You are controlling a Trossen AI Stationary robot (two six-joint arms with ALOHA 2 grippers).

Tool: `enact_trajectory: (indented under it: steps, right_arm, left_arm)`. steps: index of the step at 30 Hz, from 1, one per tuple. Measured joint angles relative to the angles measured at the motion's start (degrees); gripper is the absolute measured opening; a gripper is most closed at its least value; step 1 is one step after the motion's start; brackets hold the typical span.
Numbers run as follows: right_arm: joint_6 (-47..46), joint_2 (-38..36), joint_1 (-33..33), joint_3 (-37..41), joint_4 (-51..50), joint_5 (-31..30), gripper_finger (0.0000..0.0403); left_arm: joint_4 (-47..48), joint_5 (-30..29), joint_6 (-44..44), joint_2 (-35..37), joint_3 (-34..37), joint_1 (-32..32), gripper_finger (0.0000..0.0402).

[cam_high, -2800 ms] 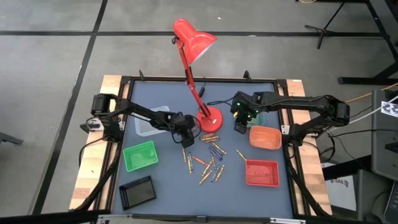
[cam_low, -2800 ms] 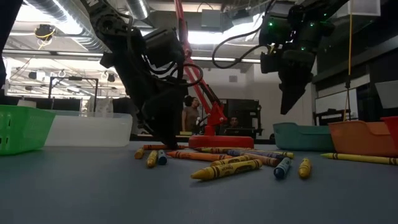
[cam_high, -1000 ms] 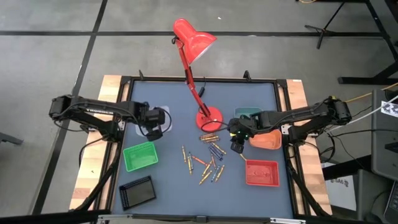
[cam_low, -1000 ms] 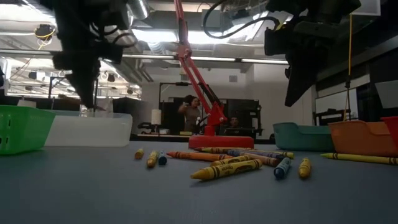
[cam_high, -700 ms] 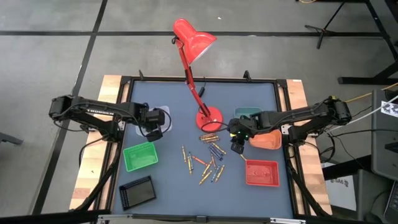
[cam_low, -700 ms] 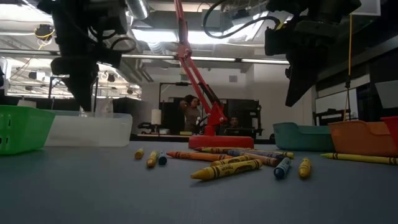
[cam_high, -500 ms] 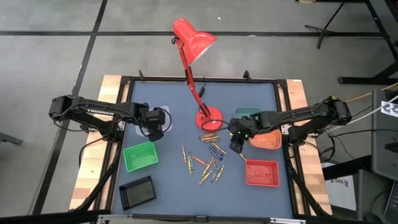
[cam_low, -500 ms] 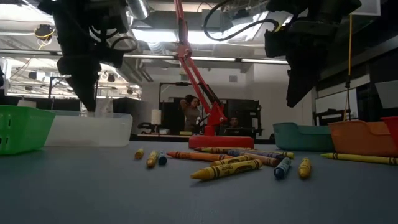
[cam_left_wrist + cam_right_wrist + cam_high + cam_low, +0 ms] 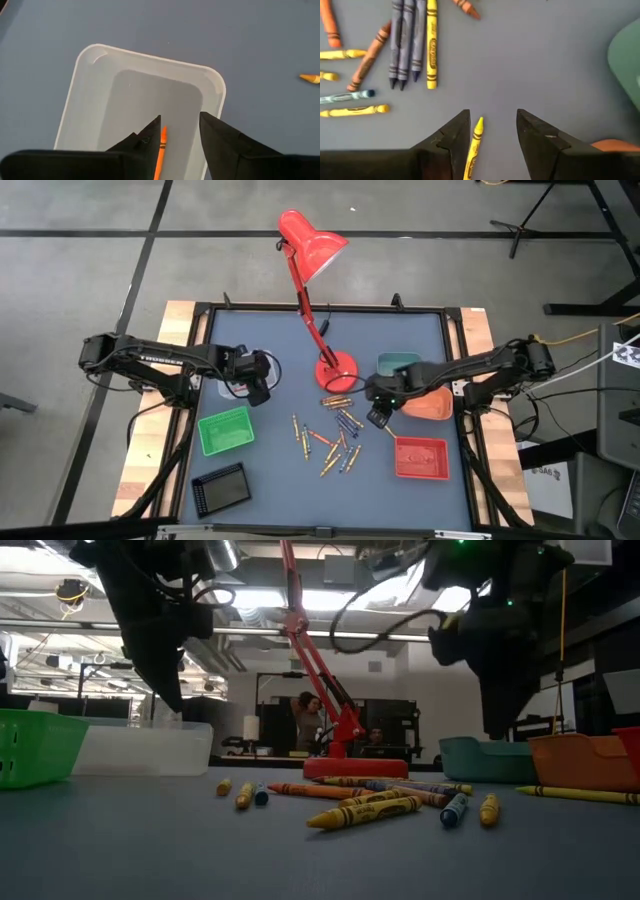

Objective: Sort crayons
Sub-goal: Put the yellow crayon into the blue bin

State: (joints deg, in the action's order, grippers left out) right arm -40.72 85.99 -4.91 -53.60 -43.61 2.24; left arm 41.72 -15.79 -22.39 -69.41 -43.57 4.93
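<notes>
Shifted nearer the crayons [image 9: 335, 435], right pincer [image 9: 491, 129] straddles a yellow crayon [image 9: 472, 146], open; left pincer [image 9: 179, 131], apparently open, hovers over clear tray [image 9: 90, 90].

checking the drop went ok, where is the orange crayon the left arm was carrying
The orange crayon lies inside the clear tray on the table's left side, above the green tray in the high view, below the open left gripper.

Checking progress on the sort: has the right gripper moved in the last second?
Yes. The right gripper has edged slightly away from the orange tray, toward the crayons, jaws open over a yellow crayon.
</notes>
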Motion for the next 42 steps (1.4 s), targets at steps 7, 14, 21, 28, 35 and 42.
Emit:
enact_trajectory:
  steps: [7, 14, 21, 28, 35, 42]
  right_arm:
    - [-0.85, 4.09, -0.54, 0.0, 0.02, 3.53, 0.0159]
    - [-1.15, 7.26, -5.32, 0.0, 0.25, 3.45, 0.0159]
    - [-1.7, 10.92, -8.75, 0.0, 0.25, 2.31, 0.0159]
    - [-2.44, 13.14, -9.46, -0.28, 0.04, 1.95, 0.0156]
    - [-2.5, 13.25, -9.33, -0.19, 0.3, 1.38, 0.0098]
    - [-2.5, 13.31, -9.33, -0.13, 0.64, 1.4, 0.0039]
  left_arm:
    - [-0.53, 0.0, 0.01, 0.0, 0.0, 0.0, 0.0112]
    - [-0.63, 0.0, 0.02, 0.0, 0.0, 0.0, 0.0111]
    - [-1.31, 0.0, 0.02, 0.0, 0.0, 0.0, 0.0111]
    - [-1.99, 0.0, 0.02, 0.0, 0.0, 0.0, 0.0111]
    - [-2.76, 0.0, 0.02, 0.0, 0.0, 0.0, 0.0111]
    - [-8.92, 0.33, 0.02, 0.0, 0.0, -0.11, 0.0111]
